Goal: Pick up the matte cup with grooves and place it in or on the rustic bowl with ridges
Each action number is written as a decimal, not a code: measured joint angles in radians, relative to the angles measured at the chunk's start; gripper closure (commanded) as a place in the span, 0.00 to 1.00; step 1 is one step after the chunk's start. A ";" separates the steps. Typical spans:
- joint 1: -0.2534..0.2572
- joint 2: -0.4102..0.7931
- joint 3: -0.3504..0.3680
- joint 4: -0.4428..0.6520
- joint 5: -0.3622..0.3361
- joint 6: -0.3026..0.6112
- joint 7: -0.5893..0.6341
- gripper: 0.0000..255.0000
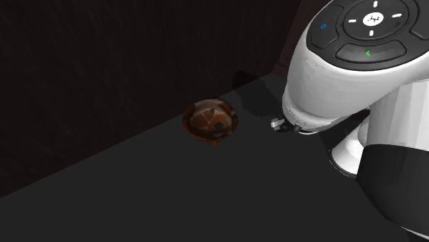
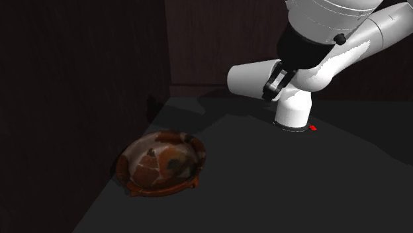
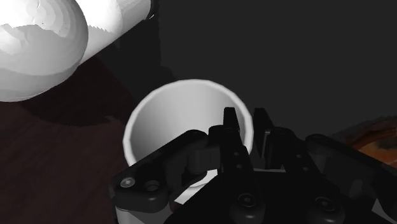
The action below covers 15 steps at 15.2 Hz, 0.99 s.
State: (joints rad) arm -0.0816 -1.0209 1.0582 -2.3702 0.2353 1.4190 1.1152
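A plain white cup [image 3: 167, 125] appears open-mouthed from above in the wrist view. My black gripper [image 3: 248, 122] is shut on its wall, with one finger [image 3: 230, 130] inside the rim and the other outside it. I cannot tell whether the cup rests on the dark surface. The brown, mottled bowl [image 1: 210, 122] with a ridged rim stands on the dark tabletop, apart from the arm; it also lies low and to the left as the bowl [image 2: 161, 163] in the second exterior view. A sliver of the bowl [image 3: 374, 136] shows beside the gripper.
The white arm [image 1: 357, 75] bulks over the shoulder view's right, above its round base [image 2: 292, 119]. Dark walls stand behind the tabletop [image 1: 172, 185]. A small red mark [image 2: 312, 128] lies beside the base. Brown wood [image 3: 44, 172] shows past the cup.
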 measured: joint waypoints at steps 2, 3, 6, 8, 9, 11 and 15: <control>-0.053 0.035 0.026 0.042 -0.009 0.014 0.001 1.00; -0.088 0.056 0.044 0.063 -0.015 0.028 0.000 1.00; -0.210 0.124 0.122 0.145 -0.027 0.067 0.010 1.00; -0.295 0.163 0.181 0.201 -0.034 0.087 0.017 1.00; -0.350 0.185 0.214 0.239 -0.043 0.095 0.016 1.00; -0.458 0.219 0.285 0.321 -0.054 0.099 0.020 1.00; -0.666 0.246 0.429 0.478 -0.060 0.092 0.021 1.00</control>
State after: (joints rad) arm -0.7479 -0.7746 1.4875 -1.8919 0.1755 1.5114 1.1363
